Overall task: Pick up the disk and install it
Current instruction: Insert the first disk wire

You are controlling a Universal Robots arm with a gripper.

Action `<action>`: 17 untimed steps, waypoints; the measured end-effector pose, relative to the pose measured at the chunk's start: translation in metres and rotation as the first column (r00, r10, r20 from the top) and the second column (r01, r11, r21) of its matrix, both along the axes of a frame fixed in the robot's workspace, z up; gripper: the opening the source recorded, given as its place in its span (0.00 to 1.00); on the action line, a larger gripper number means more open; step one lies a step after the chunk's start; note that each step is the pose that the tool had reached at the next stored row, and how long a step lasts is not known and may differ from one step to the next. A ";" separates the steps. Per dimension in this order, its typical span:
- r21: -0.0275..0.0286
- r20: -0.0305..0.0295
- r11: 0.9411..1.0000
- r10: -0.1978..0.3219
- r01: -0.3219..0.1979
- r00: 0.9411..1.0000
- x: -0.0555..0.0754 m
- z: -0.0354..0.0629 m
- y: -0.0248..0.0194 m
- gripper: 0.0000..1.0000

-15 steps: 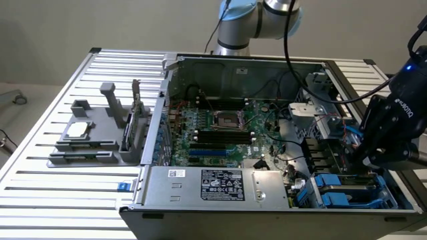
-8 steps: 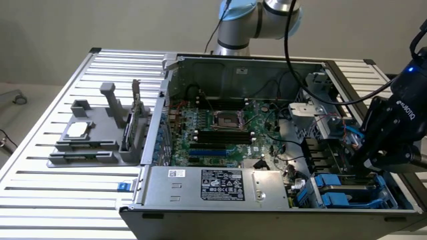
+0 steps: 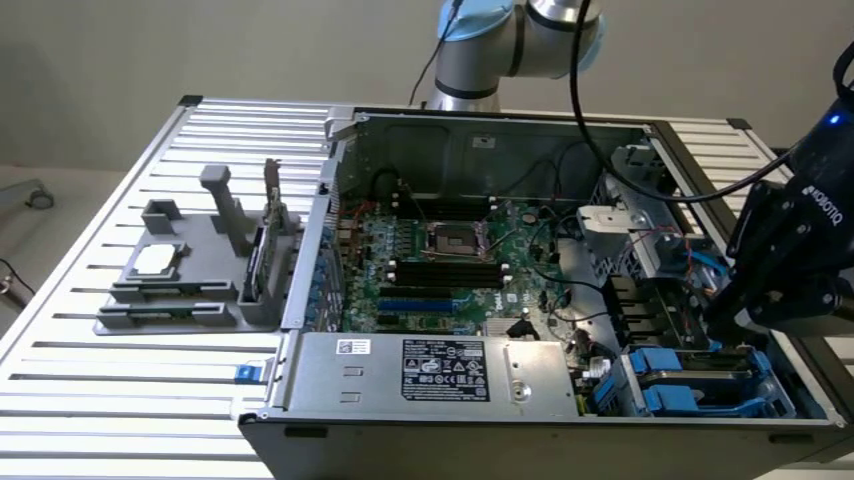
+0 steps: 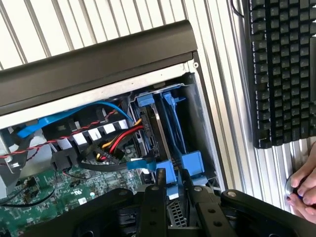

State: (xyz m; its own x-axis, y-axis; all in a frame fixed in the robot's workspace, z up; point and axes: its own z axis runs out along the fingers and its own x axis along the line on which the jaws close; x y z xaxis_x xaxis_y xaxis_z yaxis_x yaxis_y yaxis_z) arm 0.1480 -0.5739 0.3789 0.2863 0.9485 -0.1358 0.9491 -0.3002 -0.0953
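The disk (image 4: 154, 133) stands on edge inside the blue drive cage (image 4: 190, 160) at the corner of the open computer case (image 3: 534, 420). It shows as a dark slab with blue carrier tabs at both ends. My gripper (image 4: 173, 178) hangs right over its near end, black fingers (image 4: 157, 202) close on either side of the blue tab, not shut on the disk. From the exterior view, the gripper (image 3: 734, 335) sits above the drive cage (image 3: 681, 395) at the case's front corner on that view's right.
Red, black and blue cables (image 4: 111, 140) crowd the bay beside the motherboard (image 3: 441, 260). The power supply (image 3: 441, 370) lies along the case front. A grey fixture (image 3: 200, 270) stands on the slatted table. A keyboard (image 4: 281, 74) and a person's hand (image 4: 303, 190) lie beside the case.
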 end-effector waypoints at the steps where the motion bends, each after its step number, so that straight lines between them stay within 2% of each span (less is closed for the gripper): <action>1: 0.000 0.000 1.000 0.000 0.000 1.000 -0.001 -0.0001 0.0000 0.25; 4: 0.000 0.000 1.000 0.000 0.000 1.000 -0.004 0.0001 0.0015 0.25; 8: 0.000 0.000 1.000 0.000 0.000 1.000 -0.006 0.0001 0.0098 0.25; 9: 0.000 0.000 1.000 0.000 0.000 1.000 -0.006 0.0000 0.0106 0.25; 17: 0.000 0.000 1.000 0.000 0.000 1.000 -0.004 -0.0008 0.0108 0.25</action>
State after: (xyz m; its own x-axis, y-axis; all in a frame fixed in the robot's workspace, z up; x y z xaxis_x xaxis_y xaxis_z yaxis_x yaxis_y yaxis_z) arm 0.1442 -0.5631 0.3782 0.2866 0.9484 -0.1359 0.9491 -0.3004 -0.0952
